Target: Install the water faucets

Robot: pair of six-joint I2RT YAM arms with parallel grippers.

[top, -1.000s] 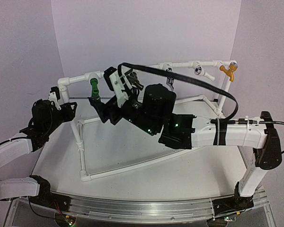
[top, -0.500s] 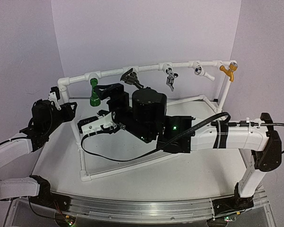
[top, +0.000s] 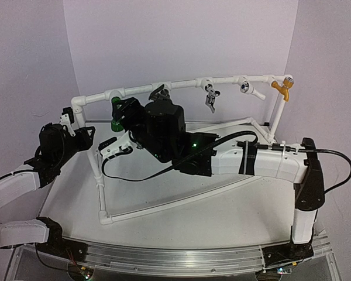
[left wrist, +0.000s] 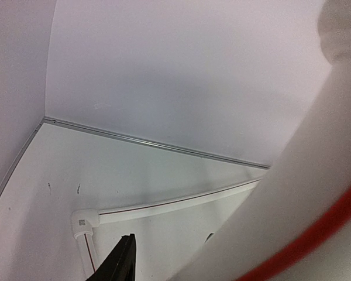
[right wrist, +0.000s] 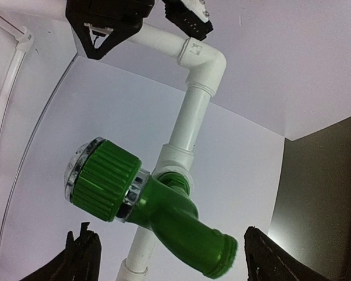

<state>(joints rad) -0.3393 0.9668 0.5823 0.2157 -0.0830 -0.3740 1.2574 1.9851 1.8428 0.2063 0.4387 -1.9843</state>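
The bright green faucet [right wrist: 164, 213] sits screwed into a tee on the white pipe frame [right wrist: 190, 111], knob to the left, spout slanting down to the right. My right gripper [right wrist: 168, 234] is open, its jaws wide on either side of the spout and not touching it. From above, that gripper [top: 124, 112] covers most of the green faucet [top: 115, 124]. The dark faucet [top: 159, 92] hangs on the top rail just behind my right wrist. My left gripper [top: 77, 124] is closed around the frame's post just under the corner elbow [top: 79, 105]. Only one of its fingers [left wrist: 121, 260] shows in the left wrist view.
Further right on the rail [top: 181, 83] hang a silver-grey tap [top: 210, 96], a white tap [top: 248, 88] and an orange-yellow tap [top: 282, 86]. The frame's base pipes [top: 164, 202] lie on the table. A black cable [top: 134, 175] loops under my right wrist.
My right wrist rolled over, its cable swinging from above to below. The arm moved left, bringing its open jaws around the green faucet. The left arm stayed still.
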